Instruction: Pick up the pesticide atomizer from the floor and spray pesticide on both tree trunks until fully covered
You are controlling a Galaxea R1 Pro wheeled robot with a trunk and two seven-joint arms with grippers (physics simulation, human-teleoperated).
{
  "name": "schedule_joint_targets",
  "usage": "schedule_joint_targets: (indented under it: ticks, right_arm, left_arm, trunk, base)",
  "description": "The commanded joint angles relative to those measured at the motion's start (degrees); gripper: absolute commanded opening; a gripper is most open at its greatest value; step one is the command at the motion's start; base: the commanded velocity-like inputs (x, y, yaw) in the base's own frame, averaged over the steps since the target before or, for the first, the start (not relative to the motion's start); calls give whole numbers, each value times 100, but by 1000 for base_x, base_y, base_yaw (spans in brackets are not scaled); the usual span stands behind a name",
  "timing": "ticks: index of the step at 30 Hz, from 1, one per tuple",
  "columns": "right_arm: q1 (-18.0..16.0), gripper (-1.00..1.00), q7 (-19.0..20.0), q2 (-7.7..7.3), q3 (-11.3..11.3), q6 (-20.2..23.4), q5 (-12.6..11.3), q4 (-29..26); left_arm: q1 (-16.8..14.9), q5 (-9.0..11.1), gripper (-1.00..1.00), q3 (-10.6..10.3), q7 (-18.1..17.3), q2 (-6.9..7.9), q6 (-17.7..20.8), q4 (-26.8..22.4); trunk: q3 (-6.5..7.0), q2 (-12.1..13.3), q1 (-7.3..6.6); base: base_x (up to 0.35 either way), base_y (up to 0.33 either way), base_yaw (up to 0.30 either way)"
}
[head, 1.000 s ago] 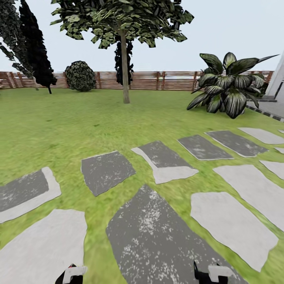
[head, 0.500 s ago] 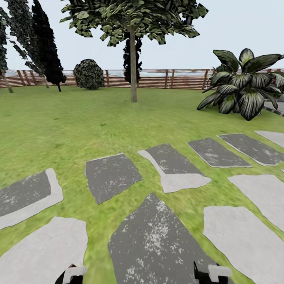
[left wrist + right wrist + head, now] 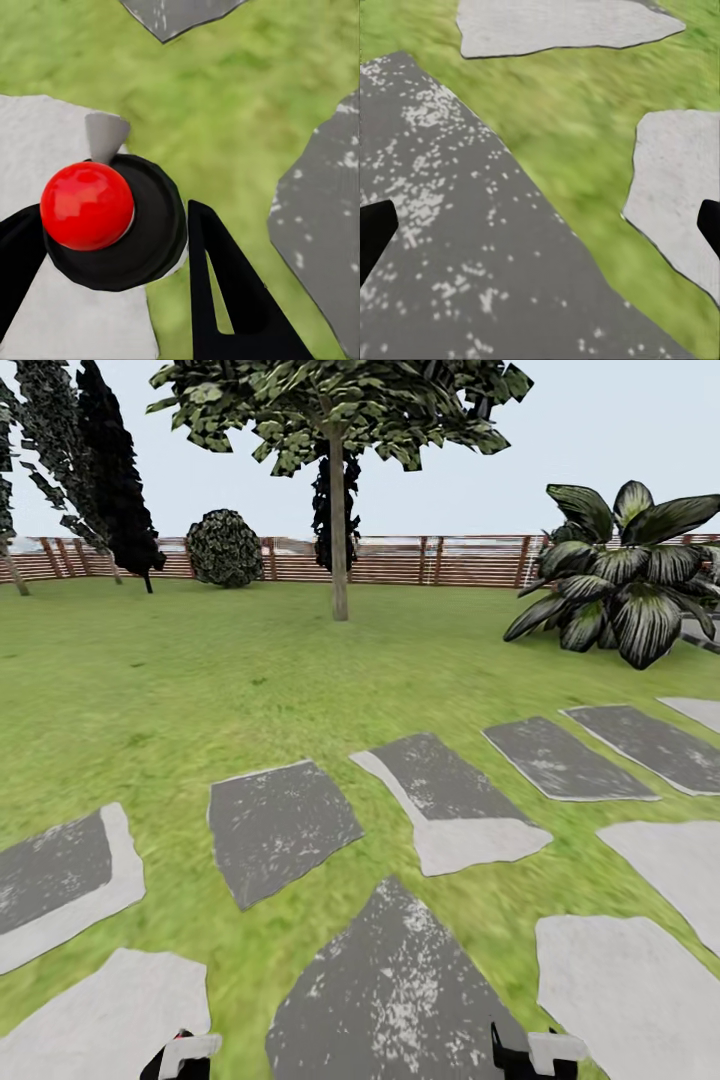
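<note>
While head view faces lawn (image 3: 150, 690) crossed by paving slabs (image 3: 280, 825), tree (image 3: 337, 420) stands upper centre, trunk (image 3: 338, 540) near fence (image 3: 450, 560). Bush (image 3: 225, 547) upper left, broad-leaf plant (image 3: 625, 575) upper right. Left gripper (image 3: 112, 247) clamped on atomizer (image 3: 120, 221), red cap, grey nozzle. Right gripper (image 3: 540, 225) fingers spread wide at frame edges, nothing between, slab and grass below.
</note>
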Motion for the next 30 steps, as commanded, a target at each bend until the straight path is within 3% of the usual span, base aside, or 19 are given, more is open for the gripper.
schedule_joint_targets:
  ticks: [1,30]
  right_arm:
    - [0,100,0,0,0,0,0,0]
    - [0,100,0,0,0,0,0,-2]
  left_arm:
    - [1,0,-100,0,1,0,0,-1]
    - [2,-9,-100,-1,1,0,0,-1]
  trunk:
    - [0,0,0]
    - [0,0,0]
  base:
    - [337,121,0]
    - [337,27,0]
